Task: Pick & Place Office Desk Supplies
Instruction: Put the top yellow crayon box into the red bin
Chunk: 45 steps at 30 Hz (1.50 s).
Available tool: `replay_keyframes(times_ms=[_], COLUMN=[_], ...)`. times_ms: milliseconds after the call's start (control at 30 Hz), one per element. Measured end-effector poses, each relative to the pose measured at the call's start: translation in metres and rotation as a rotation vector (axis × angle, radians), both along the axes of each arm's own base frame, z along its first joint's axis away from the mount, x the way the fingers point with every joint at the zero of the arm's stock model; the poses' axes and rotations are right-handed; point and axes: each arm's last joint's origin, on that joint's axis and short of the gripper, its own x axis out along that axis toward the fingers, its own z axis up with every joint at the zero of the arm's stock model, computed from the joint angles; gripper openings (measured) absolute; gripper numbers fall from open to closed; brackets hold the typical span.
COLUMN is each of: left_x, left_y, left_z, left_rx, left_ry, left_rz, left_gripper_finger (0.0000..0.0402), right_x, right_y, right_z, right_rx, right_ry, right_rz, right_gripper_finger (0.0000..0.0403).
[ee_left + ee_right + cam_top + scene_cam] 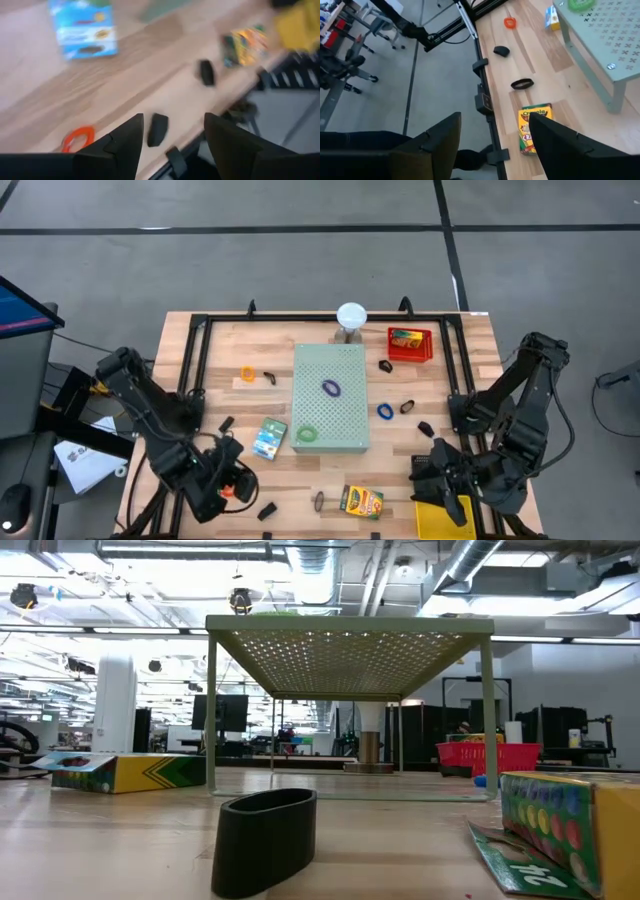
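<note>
My left gripper (228, 478) (172, 135) hovers open over the table's near left corner. Below it lie a black clip (157, 129) (267, 510) and an orange band loop (78, 138). A teal box (269, 438) lies flat beside the pale-green board (331, 398), which carries a purple loop (331, 388) and a green loop (306, 434). My right gripper (428, 470) (495, 145) hangs open at the near right, pointing toward the crayon box (535, 127) (361, 501) and a dark loop (521, 84) (319, 500). It touches nothing.
A red tray (410, 343) and a white dome (351, 315) stand at the far edge. An orange loop (248, 374), a blue loop (385, 411) and black clips (407, 407) lie around the board. A yellow bin (445, 515) sits under my right arm.
</note>
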Motion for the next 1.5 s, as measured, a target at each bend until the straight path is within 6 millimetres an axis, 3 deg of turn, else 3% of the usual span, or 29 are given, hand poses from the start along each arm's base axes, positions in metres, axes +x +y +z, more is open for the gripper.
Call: replay_keyframes(times_ms=[133, 367, 500, 600, 800, 1033, 1500], left_x=[-0.001, 0.02, 0.023, 0.017, 0.003, 0.006, 0.023], left_y=[-0.003, -0.011, -0.012, -0.016, -0.028, -0.031, -0.04], left_z=[-0.018, -0.051, -0.072, -0.084, -0.094, -0.107, -0.154], left_rx=[-0.012, 0.035, 0.175, 0.335, 0.669, 0.907, 1.228], left_ry=[0.067, 0.139, 0.184, 0.236, 0.294, 0.424, 0.518], left_rz=[0.222, 0.297, 0.306, 0.195, -0.245, -0.633, -0.94], left_gripper_finger=[0.0207, 0.0208, 0.0205, 0.0203, 0.0203, 0.0209, 0.0209], right_x=[0.001, 0.001, 0.001, 0.001, 0.001, 0.001, -0.002], right_y=[-0.001, -0.001, -0.002, -0.002, -0.002, 0.0, 0.001], right_z=[0.0, 0.0, 0.001, 0.0, 0.0, -0.002, -0.002], right_rx=[-0.007, -0.01, -0.012, -0.004, 0.016, 0.034, 0.057], right_ry=[-0.01, -0.013, -0.024, -0.021, -0.009, 0.016, 0.026], right_rz=[-0.015, -0.018, -0.038, -0.043, -0.049, -0.046, -0.059], right_gripper_finger=[0.023, 0.023, 0.023, 0.023, 0.023, 0.023, 0.023])
